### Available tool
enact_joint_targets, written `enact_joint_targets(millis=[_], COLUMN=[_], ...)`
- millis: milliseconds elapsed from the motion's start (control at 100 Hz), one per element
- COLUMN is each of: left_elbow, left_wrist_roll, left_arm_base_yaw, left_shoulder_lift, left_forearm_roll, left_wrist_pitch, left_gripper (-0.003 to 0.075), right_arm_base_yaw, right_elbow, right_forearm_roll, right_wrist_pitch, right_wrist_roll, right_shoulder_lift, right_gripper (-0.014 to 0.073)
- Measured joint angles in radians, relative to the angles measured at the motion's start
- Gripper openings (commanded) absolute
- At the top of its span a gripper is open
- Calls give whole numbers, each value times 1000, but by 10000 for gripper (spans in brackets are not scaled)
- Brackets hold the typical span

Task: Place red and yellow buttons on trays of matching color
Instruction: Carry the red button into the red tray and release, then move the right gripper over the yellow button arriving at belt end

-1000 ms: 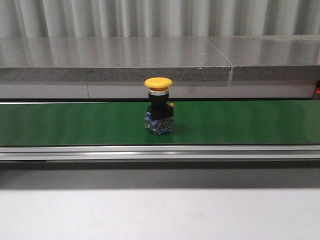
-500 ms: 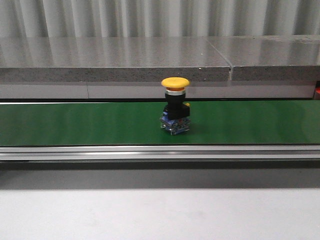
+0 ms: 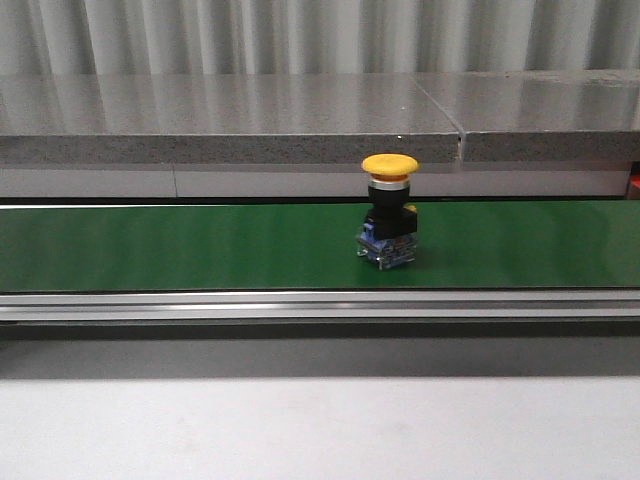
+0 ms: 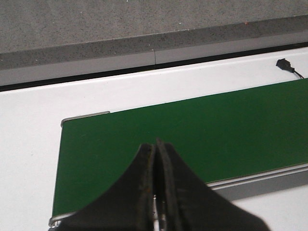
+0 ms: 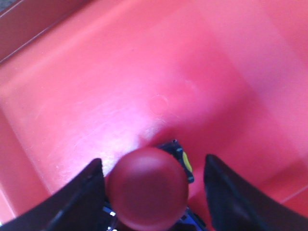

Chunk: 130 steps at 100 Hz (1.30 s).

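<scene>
A yellow button [image 3: 389,216] stands upright on the green conveyor belt [image 3: 180,245], its mushroom cap on top and its black body and clear blue base resting on the belt surface, nearer the belt's right end than its left. A red button [image 5: 147,187] sits inside the red tray [image 5: 96,86], on the tray floor near one of its walls. The right gripper [image 5: 150,192] hangs over that tray with its jaws spread wide, one on each side of the red button, not touching it. The left gripper [image 4: 155,192] hovers above the belt's left end with its jaws pressed together, holding nothing.
</scene>
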Motion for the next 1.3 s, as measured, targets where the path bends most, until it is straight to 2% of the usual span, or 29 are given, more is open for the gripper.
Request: enact_joint_targets(millis=[320, 790, 1040, 1300], left_elbow=[0, 0, 0, 0], left_wrist_roll=[0, 0, 0, 0], left_arm_base_yaw=[0, 0, 0, 0], left_shoulder_lift=[0, 0, 0, 0], left_forearm_roll=[0, 0, 0, 0], left_wrist_pitch=[0, 0, 0, 0], left_gripper=[-20, -20, -20, -20], right_arm_base_yaw=[0, 12, 38, 65], right_elbow=[0, 5, 137, 349], right_forearm_roll=[0, -13, -17, -21], right_wrist_pitch=[8, 90, 85, 65], right_wrist_roll=[2, 0, -15, -22], right_shoulder_lift=[-20, -270, -440, -626], right_gripper=[484, 484, 484, 484])
